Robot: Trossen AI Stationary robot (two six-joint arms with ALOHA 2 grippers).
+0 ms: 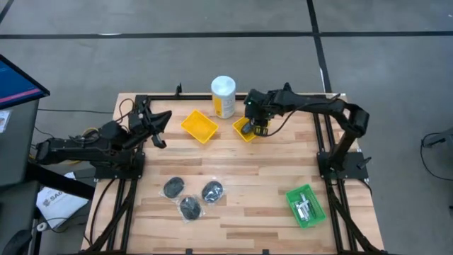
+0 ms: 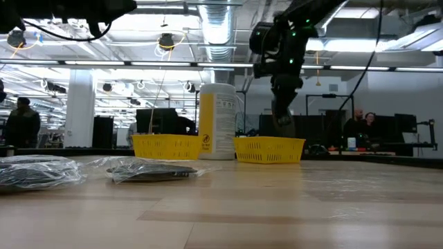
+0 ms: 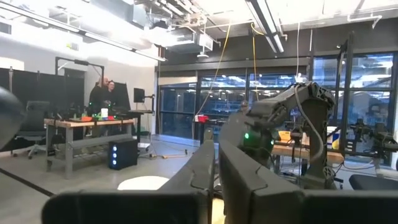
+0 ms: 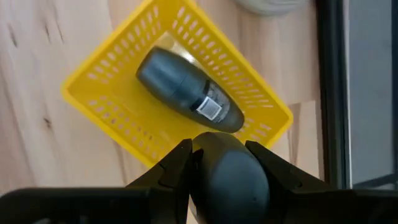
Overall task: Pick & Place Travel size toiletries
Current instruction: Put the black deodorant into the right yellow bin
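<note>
Right gripper (image 1: 259, 130): hangs over the yellow tray (image 4: 180, 93) near the far edge of the tabletop (image 1: 248, 177), jaws pinching a dark oblong bottle (image 4: 229, 177).
Held bottle: directly above the tray's near rim, so a straight drop looks likely to land it inside or on that rim.
Bottle in tray (image 4: 186, 90): already lying flat, long axis running roughly parallel to the tray's long sides; the held one would need to settle beside it, not on it.
Second tray (image 1: 199, 125): just beside the tall white-capped canister (image 1: 223, 95), apparently holding nothing.
Wrapped discs (image 1: 191, 197): three, clustered near the front edge of the tabletop, nearer the left arm.
Left gripper (image 1: 157, 127): waits raised by the left edge, jaws nearly pressed together, holding nothing.
Green bin (image 1: 305, 205): front right corner, small silver pieces inside.
</note>
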